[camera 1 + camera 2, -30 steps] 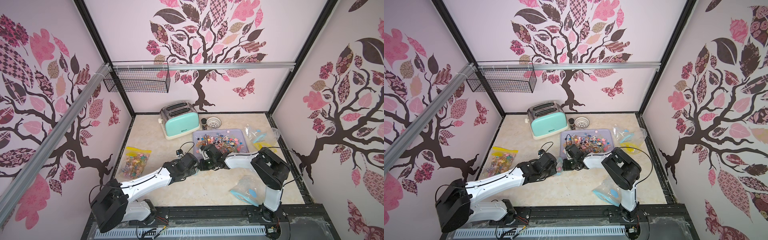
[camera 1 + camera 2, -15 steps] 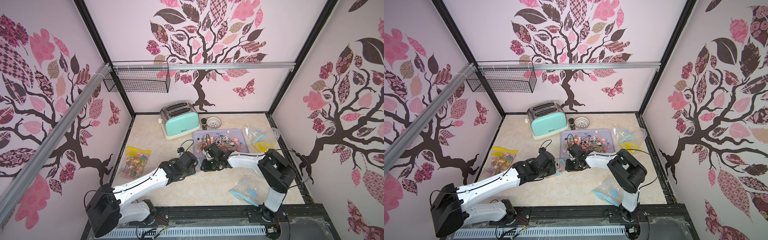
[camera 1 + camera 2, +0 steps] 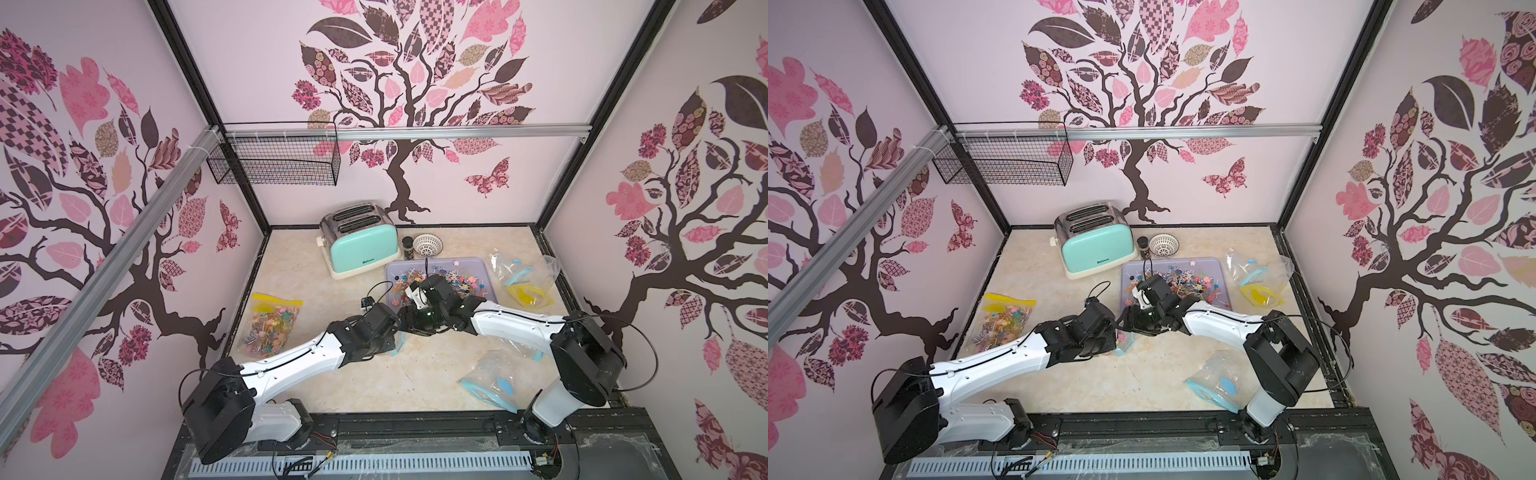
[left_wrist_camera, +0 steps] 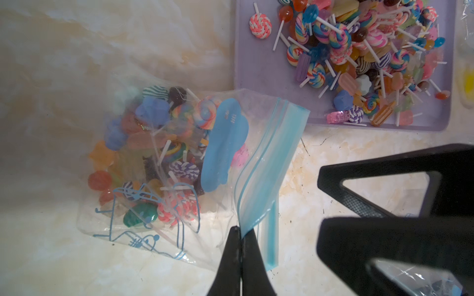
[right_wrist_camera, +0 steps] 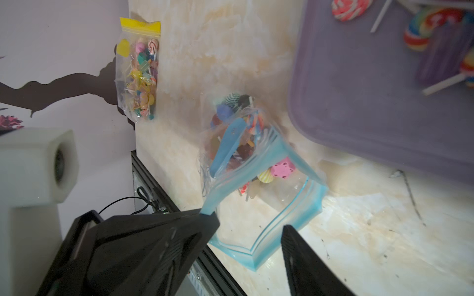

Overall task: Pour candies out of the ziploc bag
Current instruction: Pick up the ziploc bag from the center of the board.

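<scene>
In both top views my arms meet mid-table, just in front of the tray point(image 3: 478, 262). My left gripper point(image 3: 392, 340) and right gripper point(image 3: 412, 325) sit close together over the bag point(image 3: 397, 348), of which only a blue edge shows. From up here I cannot tell how either pair of jaws stands. Loose candies point(image 3: 455, 279) lie heaped on the tray. A yellow bag point(image 3: 272, 324) of sweets lies well apart near the left wall, and the toaster point(image 3: 359, 245) stands at the back.

From my left wrist, my left gripper point(image 4: 241, 237) is clamped tight on the end of the bag's blue zip strip. The bag point(image 4: 225, 143) lies on the table just beside the tray point(image 4: 256, 77), full of candies point(image 4: 154, 153). My right fingers point(image 4: 384, 243) loom near the strip.

From my right wrist, my right gripper point(image 5: 248, 223) has its jaws spread, with the bag's point(image 5: 289, 205) gaping mouth in front of them. One fingertip point(image 5: 209, 220) meets the zip's end; I cannot tell whether it touches. Candies point(image 5: 279, 169) sit inside the mouth, and the tray point(image 5: 359, 89) is just beyond.
</scene>
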Robot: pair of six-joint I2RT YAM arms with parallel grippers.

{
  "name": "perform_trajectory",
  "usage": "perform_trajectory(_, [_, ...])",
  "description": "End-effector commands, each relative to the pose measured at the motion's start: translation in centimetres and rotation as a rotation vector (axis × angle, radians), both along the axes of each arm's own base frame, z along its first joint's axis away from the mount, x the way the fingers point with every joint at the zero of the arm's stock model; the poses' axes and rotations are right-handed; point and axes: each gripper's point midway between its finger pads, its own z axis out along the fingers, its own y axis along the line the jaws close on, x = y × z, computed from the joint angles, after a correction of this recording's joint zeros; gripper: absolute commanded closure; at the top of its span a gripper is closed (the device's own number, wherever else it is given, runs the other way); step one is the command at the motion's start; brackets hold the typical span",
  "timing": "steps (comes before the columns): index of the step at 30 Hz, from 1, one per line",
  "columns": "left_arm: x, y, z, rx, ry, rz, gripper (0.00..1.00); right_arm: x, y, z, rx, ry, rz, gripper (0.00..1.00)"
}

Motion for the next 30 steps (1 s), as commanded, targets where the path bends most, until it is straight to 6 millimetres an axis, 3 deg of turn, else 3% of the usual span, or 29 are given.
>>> perform_trajectory(1, [0.5, -1.0, 0.9, -0.024, -0.023, -0.019, 1.0, -0.1, 1.6, 0.2, 0.06, 0.058, 0.011, 0.32])
perform_trajectory(5, [0.5, -1.4, 1.4, -0.046, -0.034, -0.035, 1.0, 0.0, 2.6, -1.3, 0.086, 0.11, 0.014, 0.32])
perform_trajectory(10, [0.1, -1.0, 1.9, -0.05, -0.042, -0.05, 1.0, 0.7, 3.5, -1.2, 0.11, 0.1, 0.012, 0.36])
perform_trajectory(16, [-0.4, 1.7, 2.9, 0.027, -0.071, -0.027, 0.4, 0.7, 3.7, -1.8, 0.103, 0.108, 0.028, 0.39])
perform_trajectory(19, [-0.4, 3.4, 3.5, 0.065, -0.073, -0.003, 0.26, 0.5, 3.7, -2.3, 0.109, 0.124, 0.029, 0.44])
perform_trajectory(21, [-0.3, 4.5, 3.4, 0.066, -0.045, 0.013, 0.22, 0.3, 3.6, -2.6, 0.11, 0.129, 0.028, 0.48])
perform_trajectory(25, [0.7, 6.4, 1.8, 0.041, 0.03, 0.037, 0.18, 0.0, 3.2, -3.1, 0.108, 0.136, 0.021, 0.6])
perform_trajectory(30, [1.9, 6.7, -0.4, -0.076, 0.11, 0.039, 0.15, -0.3, 2.8, -3.3, 0.098, 0.132, 0.012, 0.97])
